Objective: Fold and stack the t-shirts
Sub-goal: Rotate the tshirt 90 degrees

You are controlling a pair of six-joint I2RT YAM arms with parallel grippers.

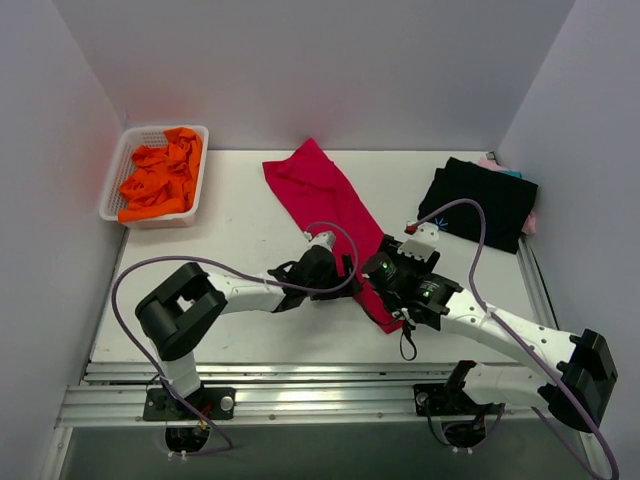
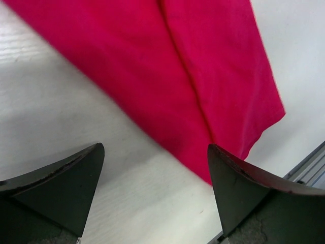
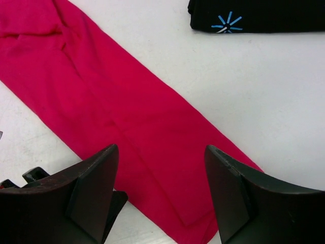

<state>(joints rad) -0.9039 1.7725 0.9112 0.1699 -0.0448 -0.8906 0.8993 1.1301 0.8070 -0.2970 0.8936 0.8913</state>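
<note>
The crimson-red t-shirt [image 1: 330, 205] lies folded into a long narrow strip, running diagonally from the table's back centre to the near middle. My left gripper [image 1: 343, 277] is open and empty just left of the strip's near end; its wrist view shows the red cloth [image 2: 193, 76] ahead of the fingers. My right gripper [image 1: 385, 268] is open and empty over the strip's near end [image 3: 152, 147]. The folded black t-shirt [image 1: 480, 203] with a blue mark [image 3: 227, 22] sits at the back right, on pink and teal cloth [image 1: 508, 172].
A white basket [image 1: 118, 185] holding crumpled orange cloth [image 1: 160, 180] stands at the back left. White walls close in the table on three sides. An aluminium rail [image 1: 300, 375] runs along the near edge.
</note>
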